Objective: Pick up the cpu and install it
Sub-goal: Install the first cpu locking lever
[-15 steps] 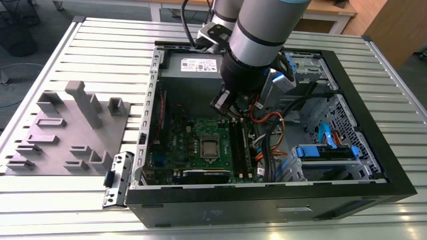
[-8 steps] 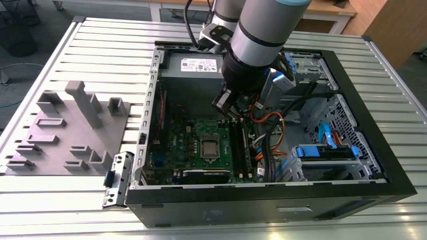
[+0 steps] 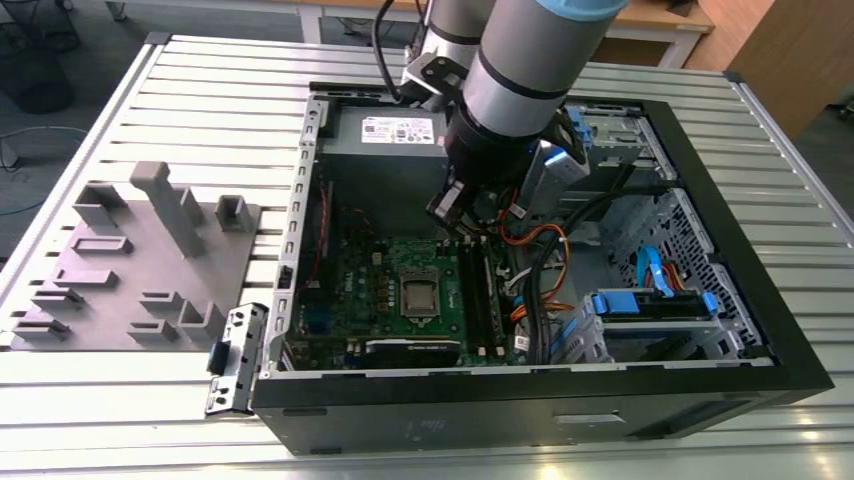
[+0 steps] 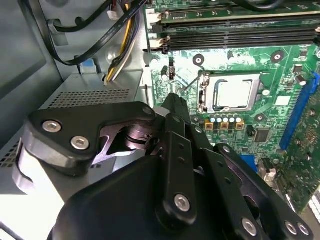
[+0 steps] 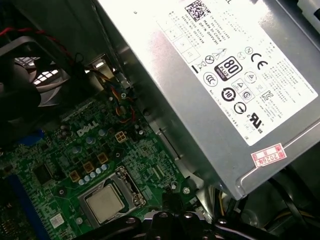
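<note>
The cpu point(image 3: 419, 296) is a small silvery square lying flat in its socket on the green motherboard point(image 3: 360, 290) inside the open computer case. Both wrist views show it too, cpu point(image 4: 234, 94) and cpu point(image 5: 104, 204), with the socket's metal frame point(image 4: 205, 95) around it. My gripper point(image 3: 451, 212) hangs above the board between the power supply and the socket, short of the cpu. Its black fingers come together in one tip, gripper point(image 4: 172, 100) and gripper point(image 5: 167, 200), shut with nothing seen between them.
The silver power supply point(image 5: 225, 75) sits close beside the gripper. Memory slots point(image 4: 235, 30) run along one side of the socket, and cables point(image 3: 547, 250) cross the case at the exterior view's right. A grey fixture block point(image 3: 134, 250) lies outside the case on the slatted table.
</note>
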`<state>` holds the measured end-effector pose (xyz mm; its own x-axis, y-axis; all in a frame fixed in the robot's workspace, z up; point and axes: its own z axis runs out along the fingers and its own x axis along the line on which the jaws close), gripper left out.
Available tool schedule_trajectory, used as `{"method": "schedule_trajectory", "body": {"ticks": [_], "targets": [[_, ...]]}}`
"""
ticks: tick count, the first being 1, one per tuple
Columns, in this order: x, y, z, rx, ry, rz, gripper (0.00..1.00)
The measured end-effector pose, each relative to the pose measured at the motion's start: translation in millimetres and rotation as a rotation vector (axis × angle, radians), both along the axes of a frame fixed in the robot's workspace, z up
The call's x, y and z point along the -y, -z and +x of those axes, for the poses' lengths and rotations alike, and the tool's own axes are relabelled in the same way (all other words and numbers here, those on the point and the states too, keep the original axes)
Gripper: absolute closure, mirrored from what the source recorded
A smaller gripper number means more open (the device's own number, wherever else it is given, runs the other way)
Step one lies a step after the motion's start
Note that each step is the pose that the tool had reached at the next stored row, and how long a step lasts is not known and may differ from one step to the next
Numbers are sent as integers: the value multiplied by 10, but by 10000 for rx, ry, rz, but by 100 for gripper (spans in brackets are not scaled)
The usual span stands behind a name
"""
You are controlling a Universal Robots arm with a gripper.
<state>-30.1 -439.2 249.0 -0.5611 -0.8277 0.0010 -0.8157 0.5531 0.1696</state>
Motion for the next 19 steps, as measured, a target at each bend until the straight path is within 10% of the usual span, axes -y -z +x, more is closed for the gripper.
{"method": "schedule_trajectory", "body": {"ticks": [13, 19], "targets": [[-58, 119, 39, -1, -111, 0, 89], [-49, 125, 39, -29, -139, -141, 89]]}}
